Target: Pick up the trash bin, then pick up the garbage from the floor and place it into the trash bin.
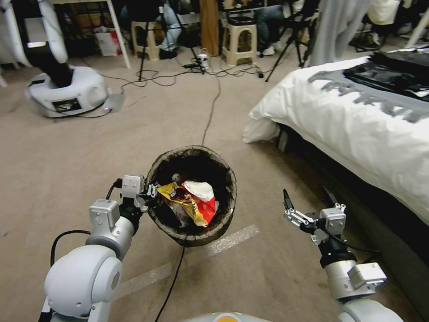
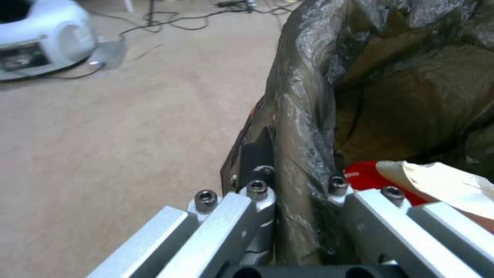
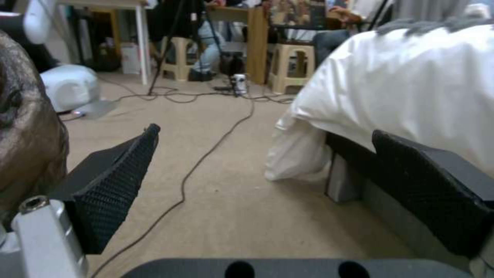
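The trash bin (image 1: 196, 151), round with a dark bag liner over its rim, hangs above the carpet in front of me. My left gripper (image 1: 152, 192) is shut on the bin's near-left rim. In the left wrist view the left gripper (image 2: 298, 170) pinches the liner-covered rim (image 2: 308, 96) between its fingers. Garbage (image 1: 194, 201) lies inside the bin: a yellow-and-red wrapper and white paper, also seen as garbage (image 2: 411, 177). To the bin's right my right gripper (image 1: 307, 194) stands open and holds nothing. The right wrist view shows the right gripper (image 3: 265, 135) and the bin's side (image 3: 26, 135).
A bed with white bedding (image 1: 357, 116) fills the right side, its dark base close to my right arm. A black cable (image 1: 210, 112) runs across the carpet. Another robot's white base (image 1: 67, 94) stands at the far left. Stools (image 1: 239, 42) and tripods stand at the back.
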You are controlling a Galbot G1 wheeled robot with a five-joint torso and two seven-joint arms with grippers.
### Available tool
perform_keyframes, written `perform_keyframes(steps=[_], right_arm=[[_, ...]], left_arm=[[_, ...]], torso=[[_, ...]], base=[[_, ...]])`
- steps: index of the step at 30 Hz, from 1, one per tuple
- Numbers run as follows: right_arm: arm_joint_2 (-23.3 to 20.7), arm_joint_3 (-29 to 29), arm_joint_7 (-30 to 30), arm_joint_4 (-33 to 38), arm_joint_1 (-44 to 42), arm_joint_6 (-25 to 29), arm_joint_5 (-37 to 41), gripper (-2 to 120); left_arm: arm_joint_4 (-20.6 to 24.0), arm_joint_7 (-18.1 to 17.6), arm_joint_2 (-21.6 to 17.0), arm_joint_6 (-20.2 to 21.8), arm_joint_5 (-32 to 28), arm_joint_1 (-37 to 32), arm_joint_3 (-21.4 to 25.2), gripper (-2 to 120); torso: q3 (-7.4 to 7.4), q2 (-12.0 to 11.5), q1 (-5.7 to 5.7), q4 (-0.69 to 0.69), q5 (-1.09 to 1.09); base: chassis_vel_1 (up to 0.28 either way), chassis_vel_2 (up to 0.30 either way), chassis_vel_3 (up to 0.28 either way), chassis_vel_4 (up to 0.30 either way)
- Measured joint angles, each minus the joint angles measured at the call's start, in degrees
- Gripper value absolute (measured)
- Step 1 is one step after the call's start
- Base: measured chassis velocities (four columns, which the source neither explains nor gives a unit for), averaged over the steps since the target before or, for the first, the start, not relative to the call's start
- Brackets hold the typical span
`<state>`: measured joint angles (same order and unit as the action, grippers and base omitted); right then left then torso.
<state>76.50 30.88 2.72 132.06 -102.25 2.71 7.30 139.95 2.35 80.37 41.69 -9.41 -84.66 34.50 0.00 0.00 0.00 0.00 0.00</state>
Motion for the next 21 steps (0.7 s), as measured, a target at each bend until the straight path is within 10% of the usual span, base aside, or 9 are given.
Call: perform_keyframes(steps=[21], right_arm=[[-0.07,-0.23,0.02,-0.26,0.08,-0.26,0.10,100]], left_arm=[[-0.41,-0.15,0.10,-0.10,-0.18,0.17,0.02,2]], torso=[[0.00,0.00,0.00,0.00,0.00]], base=[[0.089,0.092,0.081,0.092]])
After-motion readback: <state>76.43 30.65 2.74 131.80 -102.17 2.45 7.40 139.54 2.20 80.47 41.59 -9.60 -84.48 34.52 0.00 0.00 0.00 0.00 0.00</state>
